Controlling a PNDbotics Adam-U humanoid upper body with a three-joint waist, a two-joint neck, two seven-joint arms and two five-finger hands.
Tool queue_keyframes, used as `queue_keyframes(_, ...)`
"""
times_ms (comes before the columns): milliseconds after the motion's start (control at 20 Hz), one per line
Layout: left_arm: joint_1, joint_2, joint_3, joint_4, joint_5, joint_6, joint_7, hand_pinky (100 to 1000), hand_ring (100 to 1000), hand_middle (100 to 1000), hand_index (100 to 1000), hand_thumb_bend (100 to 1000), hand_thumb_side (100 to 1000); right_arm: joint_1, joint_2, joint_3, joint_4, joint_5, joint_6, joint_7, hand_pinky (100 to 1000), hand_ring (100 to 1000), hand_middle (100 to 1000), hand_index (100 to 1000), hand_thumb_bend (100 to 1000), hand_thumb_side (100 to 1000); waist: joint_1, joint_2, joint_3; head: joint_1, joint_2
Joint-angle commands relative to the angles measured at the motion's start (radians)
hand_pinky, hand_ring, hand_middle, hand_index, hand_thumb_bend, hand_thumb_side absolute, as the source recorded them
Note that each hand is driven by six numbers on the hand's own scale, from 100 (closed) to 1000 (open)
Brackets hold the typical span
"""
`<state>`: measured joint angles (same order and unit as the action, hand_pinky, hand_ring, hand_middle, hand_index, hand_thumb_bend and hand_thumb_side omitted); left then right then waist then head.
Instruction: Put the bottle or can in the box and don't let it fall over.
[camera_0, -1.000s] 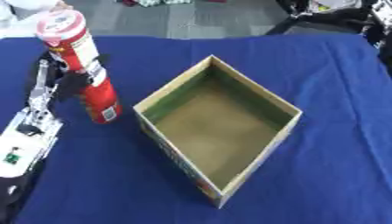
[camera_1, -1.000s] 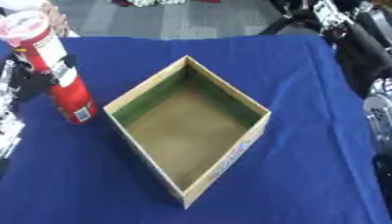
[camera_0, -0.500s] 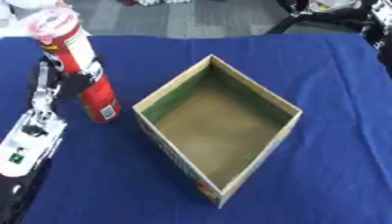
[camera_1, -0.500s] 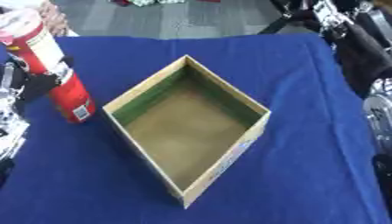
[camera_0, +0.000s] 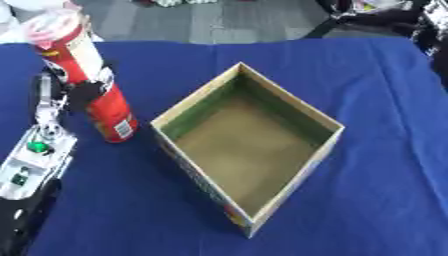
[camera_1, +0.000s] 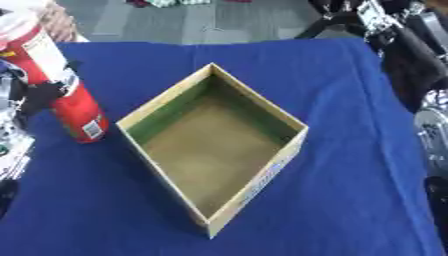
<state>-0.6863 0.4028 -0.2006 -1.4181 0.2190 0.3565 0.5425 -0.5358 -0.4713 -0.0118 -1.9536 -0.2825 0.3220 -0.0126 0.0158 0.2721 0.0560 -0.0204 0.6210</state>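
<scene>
The can (camera_0: 86, 82) is a tall, narrow tube, so it probably tips easily, and its smooth printed wall looks slick. It seems stiff enough to take a squeeze without buckling, and likely light. The best hold is around the middle of the body, near its balance point, not up at the lid, so that it stays vertical when carried.

It is red over the lower half with a pale label band above and a pale, translucent lid on top; a small white panel of print sits near the base. It leans a little, top toward 11 o'clock.

It stands on the blue worktop (camera_0: 376, 125) at 9 o'clock from the open cardboard box (camera_0: 248, 150), just beside the box's left corner and outside it. The left hand (camera_0: 77, 92) has dark fingers curled around the can's mid-body. The right hand shows at the right edge of the view.
</scene>
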Motion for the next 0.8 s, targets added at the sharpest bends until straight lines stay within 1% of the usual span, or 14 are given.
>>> queue_keyframes(50,-0.016,0.025,0.002,-0.031,-0.012,-0.005,0.005,779,440,420,428,100,404,-0.013,-0.014,-0.009,-0.007,-0.004,-0.001,-0.001,954,812,848,888,100,523,0.001,-0.019,-0.001,-0.003,-0.008)
queue_keyframes(250,-0.019,0.034,0.006,-0.062,-0.052,-0.005,0.001,772,428,390,399,100,425,-0.013,-0.015,-0.009,-0.007,-0.005,-0.001,-0.001,954,812,848,888,100,523,0.002,-0.023,0.000,-0.005,-0.006)
queue_keyframes(500,-0.033,0.042,0.014,-0.160,-0.096,-0.003,-0.014,772,429,385,397,100,387,-0.012,-0.015,-0.009,-0.007,-0.007,-0.002,-0.002,954,812,849,888,100,523,0.002,-0.030,0.002,-0.008,-0.002)
queue_keyframes(650,-0.063,0.046,0.001,-0.237,-0.103,0.023,-0.038,771,429,383,397,100,365,-0.014,-0.014,-0.012,-0.009,-0.009,-0.003,-0.006,954,812,850,888,100,523,0.003,-0.036,0.005,-0.011,0.003)
queue_keyframes(800,-0.099,0.035,-0.018,-0.304,-0.100,0.055,-0.065,770,428,382,397,100,358,-0.017,-0.014,-0.012,-0.010,-0.012,-0.004,-0.010,954,813,851,888,100,523,0.002,-0.041,0.005,-0.022,0.012)
